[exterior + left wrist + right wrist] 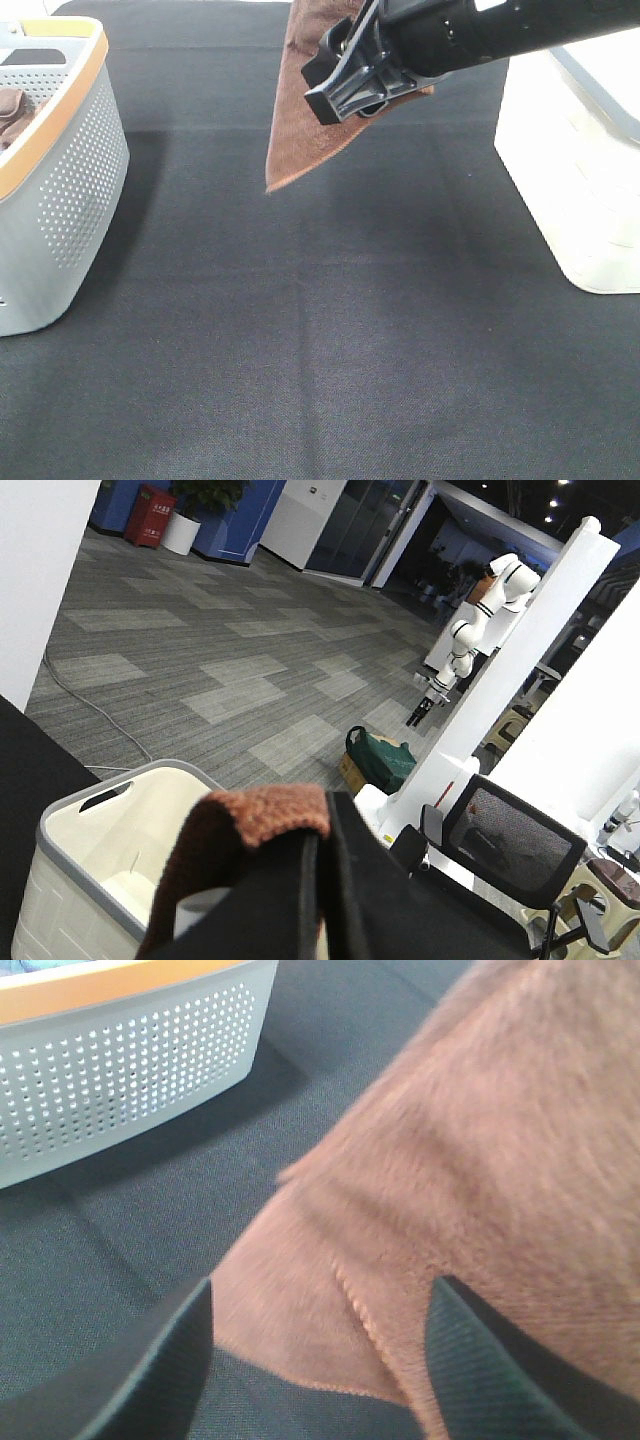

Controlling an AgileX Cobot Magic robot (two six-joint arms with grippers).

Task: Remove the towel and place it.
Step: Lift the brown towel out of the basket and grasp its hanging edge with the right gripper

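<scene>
The towel, reddish-brown, hangs in the air at the top middle of the table, with its lowest corner well above the black cloth. Its upper edge is pinched in my left gripper, which is shut on it; this gripper is above the exterior view's top edge. My right gripper reaches in from the right and stands open against the hanging towel. In the right wrist view its fingers show on either side of the towel's hem.
A grey perforated basket with an orange rim stands at the left, a bunched brown cloth inside it. A white basket stands at the right and shows empty in the left wrist view. Black cloth covers the table.
</scene>
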